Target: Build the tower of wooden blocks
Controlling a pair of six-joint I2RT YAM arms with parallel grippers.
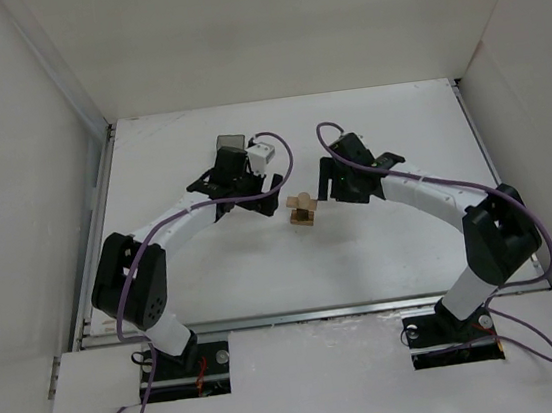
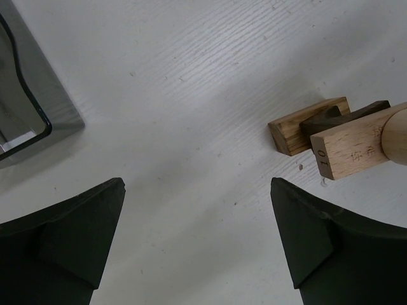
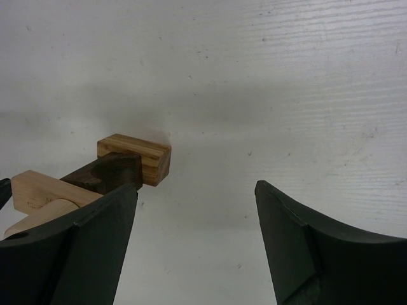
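Note:
The wood block tower [image 1: 304,209] stands mid-table between the two arms, its small tan and dark blocks stacked crosswise. In the left wrist view the tower [image 2: 337,136] sits at the right edge, with a brown bottom block, a dark piece and a light block marked "10" on top. In the right wrist view the tower [image 3: 117,168] is at the left, partly behind a finger. My left gripper [image 2: 197,238] is open and empty, left of the tower. My right gripper [image 3: 194,244] is open and empty, right of the tower.
A dark translucent grey bin [image 2: 28,95] lies at the left of the left wrist view, and it shows behind the left gripper in the top view [image 1: 231,144]. White walls enclose the table [image 1: 214,275] on three sides.

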